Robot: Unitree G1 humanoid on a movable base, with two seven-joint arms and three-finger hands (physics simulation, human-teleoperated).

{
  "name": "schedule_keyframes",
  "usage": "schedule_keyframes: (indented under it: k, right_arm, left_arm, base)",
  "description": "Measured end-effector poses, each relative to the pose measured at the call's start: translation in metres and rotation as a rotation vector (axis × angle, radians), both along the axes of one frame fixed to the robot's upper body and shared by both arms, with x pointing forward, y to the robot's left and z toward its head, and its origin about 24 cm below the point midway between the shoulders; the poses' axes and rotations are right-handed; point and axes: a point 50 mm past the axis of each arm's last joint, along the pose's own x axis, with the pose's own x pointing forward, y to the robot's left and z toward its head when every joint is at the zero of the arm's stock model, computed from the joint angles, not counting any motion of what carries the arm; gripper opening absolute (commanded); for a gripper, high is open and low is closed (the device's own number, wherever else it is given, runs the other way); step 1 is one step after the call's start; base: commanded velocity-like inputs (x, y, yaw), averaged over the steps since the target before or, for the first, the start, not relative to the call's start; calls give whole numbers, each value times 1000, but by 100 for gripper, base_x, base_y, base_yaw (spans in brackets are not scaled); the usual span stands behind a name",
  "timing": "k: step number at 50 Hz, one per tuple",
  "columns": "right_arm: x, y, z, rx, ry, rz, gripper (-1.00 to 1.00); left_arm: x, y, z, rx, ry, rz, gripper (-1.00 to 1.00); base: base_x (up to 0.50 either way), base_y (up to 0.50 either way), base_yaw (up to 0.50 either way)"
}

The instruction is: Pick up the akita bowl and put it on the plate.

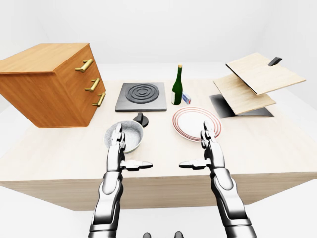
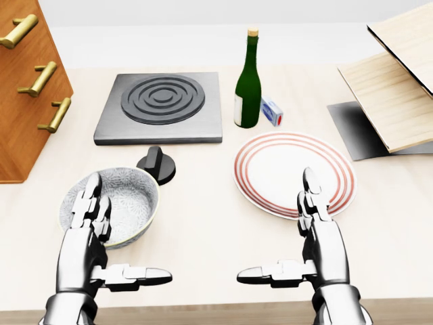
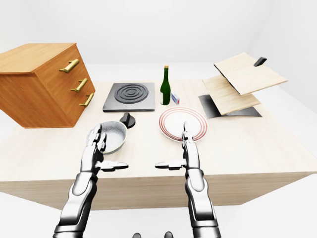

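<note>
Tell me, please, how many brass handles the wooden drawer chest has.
3, stacked on the chest at the head view's left: top handle, middle handle, bottom handle. None hidden.

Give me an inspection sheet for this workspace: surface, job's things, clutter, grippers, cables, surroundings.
Surface: light wooden table, flat.
Job's things: akita bowl upright at lower left of the head view; plate to its right, apart from it, carrying nothing.
Clutter: hotplate, black knob, green bottle, small box, drawer cabinet, wooden boards on a dark base.
Grippers: left hand open, its fingers overlapping the bowl's left rim in view, not gripping; right hand open at the plate's lower edge, holding nothing.
Cables: nothing seen.
Surroundings: plain white room.
</note>
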Motion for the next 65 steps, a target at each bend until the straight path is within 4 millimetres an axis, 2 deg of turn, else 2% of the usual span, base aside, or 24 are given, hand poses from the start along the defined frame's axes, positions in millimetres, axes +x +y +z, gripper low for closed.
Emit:
schedule_keyframes:
  k: [17,25,47,65]
  right_arm:
    - [-1,-3,14,-89,-22,-15,100]
    - [-3,-1,27,-114,-77,-10,100]
    - [-17,7,82,-160,-313,19,100]
    - [-29,10,113,-204,-458,30,100]
  left_arm:
    - [1,10,4,-4,-9,20,100]
    - [-2,13,15,-12,-28,27,100]
    - [-19,21,80,36,-297,57,100]
    - [-41,35,135,68,-552,111,100]
  base:
    - [0,0,0]
    - [0,0,0]
    - [0,0,0]
    - [0,0,0]
